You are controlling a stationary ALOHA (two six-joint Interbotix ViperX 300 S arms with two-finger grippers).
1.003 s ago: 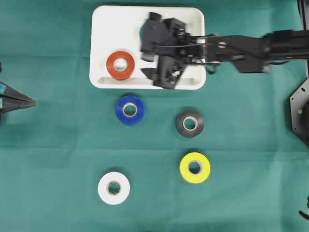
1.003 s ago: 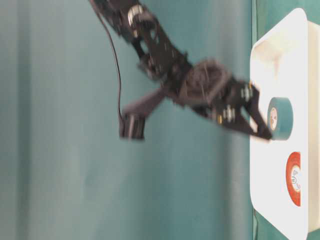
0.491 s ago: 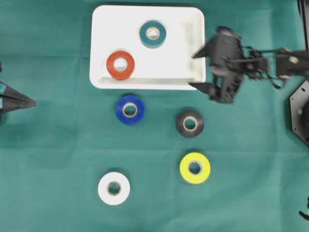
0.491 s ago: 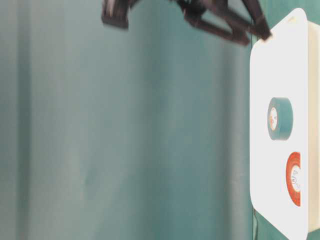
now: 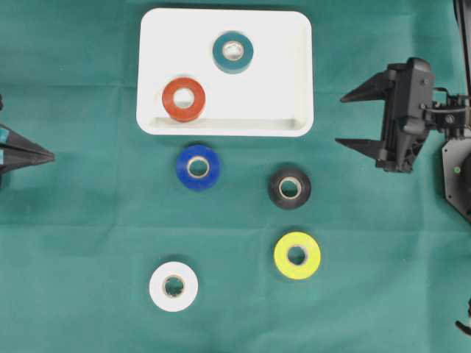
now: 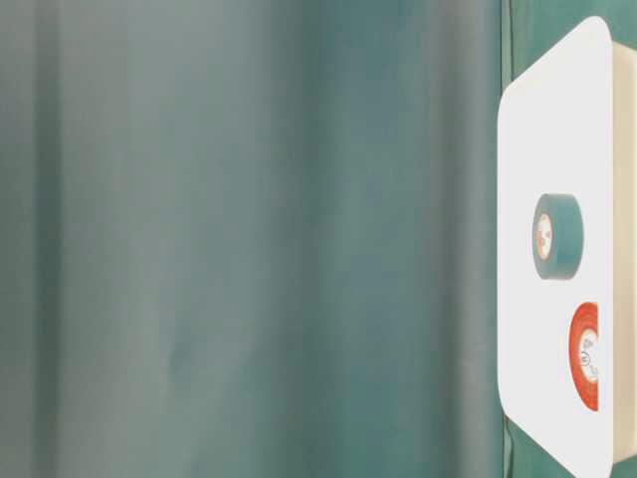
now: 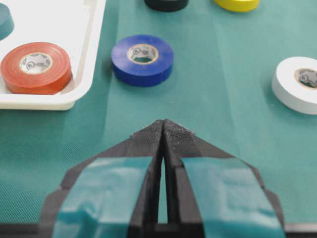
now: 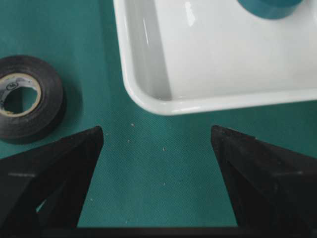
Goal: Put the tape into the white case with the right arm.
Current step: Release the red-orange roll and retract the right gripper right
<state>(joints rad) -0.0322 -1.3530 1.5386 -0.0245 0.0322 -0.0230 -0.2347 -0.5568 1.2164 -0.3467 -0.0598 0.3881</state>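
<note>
- The right gripper (image 5: 341, 120) had pulled back from the case (image 5: 294, 73); a second before it hung over the case, and now it stood well apart, to the right of it
- Its jaws were wide open and held nothing, only green cloth (image 8: 163, 168) showed between them in the right wrist view
- The teal tape (image 5: 233, 51) stayed lying flat inside the case, in the far part, where the gripper had been over it before
- The red tape (image 5: 184, 98) lay also in the case, near its left front corner
- So I judge that one more tape was delivered, and the arm was free for the next one
- Four rolls were still outside on the cloth: blue (image 5: 198, 167), black (image 5: 289, 187), yellow (image 5: 296, 255) and white (image 5: 174, 286)
- The black tape was nearest to the right gripper, so it looked the likely next one
- The left gripper (image 7: 163, 130) rested at the left edge, its jaws narrow and closed on nothing
</note>
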